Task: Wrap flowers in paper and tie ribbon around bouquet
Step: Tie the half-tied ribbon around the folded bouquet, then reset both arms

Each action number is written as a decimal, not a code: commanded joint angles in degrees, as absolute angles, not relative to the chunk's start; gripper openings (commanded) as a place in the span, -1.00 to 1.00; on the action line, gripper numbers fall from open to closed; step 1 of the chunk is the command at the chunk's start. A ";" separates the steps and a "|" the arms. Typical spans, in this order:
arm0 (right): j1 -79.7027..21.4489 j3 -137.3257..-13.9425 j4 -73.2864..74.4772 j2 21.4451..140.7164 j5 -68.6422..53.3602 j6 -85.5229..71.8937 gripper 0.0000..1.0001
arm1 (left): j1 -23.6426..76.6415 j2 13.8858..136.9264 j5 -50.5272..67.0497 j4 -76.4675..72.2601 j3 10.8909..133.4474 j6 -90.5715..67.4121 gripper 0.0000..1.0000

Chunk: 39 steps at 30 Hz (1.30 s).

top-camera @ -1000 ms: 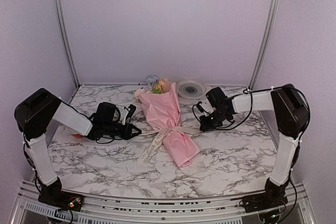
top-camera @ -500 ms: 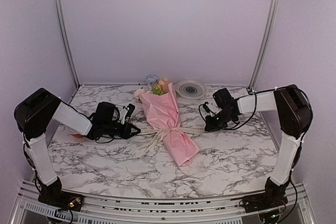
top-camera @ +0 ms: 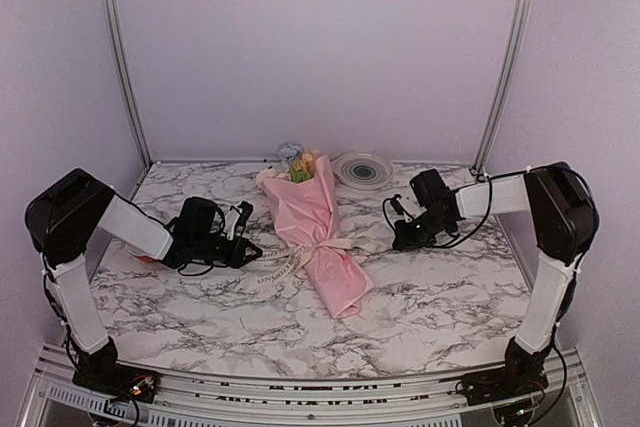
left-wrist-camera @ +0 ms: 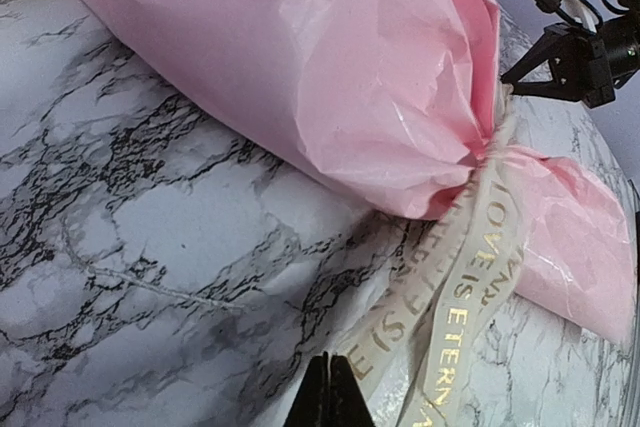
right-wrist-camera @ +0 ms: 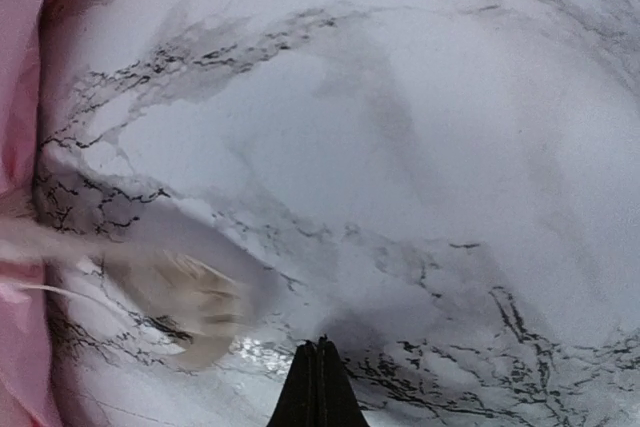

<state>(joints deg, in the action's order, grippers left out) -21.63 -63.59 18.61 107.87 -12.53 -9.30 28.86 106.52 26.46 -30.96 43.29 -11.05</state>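
Note:
The bouquet (top-camera: 322, 232) lies on the marble table, a pink paper (left-wrist-camera: 330, 67) cone with the flowers (top-camera: 300, 164) showing at its far, wide end. The cream ribbon (left-wrist-camera: 478, 277) with gold lettering cinches its waist. My left gripper (top-camera: 256, 251) sits low to the bouquet's left, shut, and one ribbon strand runs straight into its fingertips (left-wrist-camera: 338, 387). My right gripper (top-camera: 398, 244) is to the bouquet's right, shut with nothing in it. A blurred ribbon end (right-wrist-camera: 180, 297) lies loose, well short of the right gripper (right-wrist-camera: 320, 352).
A round ringed plate (top-camera: 362, 169) stands at the back, right of the flowers. A small orange thing (top-camera: 146, 258) peeks out under the left arm. Metal posts (top-camera: 120, 57) and lilac walls close in the table.
The right gripper has drawn away to the right of the bouquet. The ribbon's long near tail has been pulled up toward the left gripper. The bouquet has shifted slightly.

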 commanded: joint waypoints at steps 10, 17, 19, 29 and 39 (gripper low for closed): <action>-19.66 -64.90 21.27 108.37 -11.46 -7.63 -1.00 | 25.67 103.70 22.94 -24.43 40.55 -8.92 -1.00; -28.07 -74.81 23.85 110.54 -14.41 -2.07 -0.99 | 25.69 102.51 22.11 -24.44 41.67 -9.48 -1.00; -29.48 -76.87 23.76 111.19 -14.65 -2.39 -0.99 | 25.66 101.67 21.01 -24.52 41.75 -9.46 -0.99; -26.62 -78.02 19.40 107.27 -13.65 -6.74 -0.95 | 25.77 89.34 4.50 -24.65 39.59 -7.88 -0.01; -10.56 -53.92 -1.42 84.87 2.86 -14.71 0.38 | 25.77 80.37 -8.87 -23.73 34.47 -7.84 0.98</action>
<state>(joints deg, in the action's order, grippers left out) -13.63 -59.66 7.99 91.48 -6.07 -11.66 25.85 82.78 -1.08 -24.93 36.77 -8.60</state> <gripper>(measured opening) 0.667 0.960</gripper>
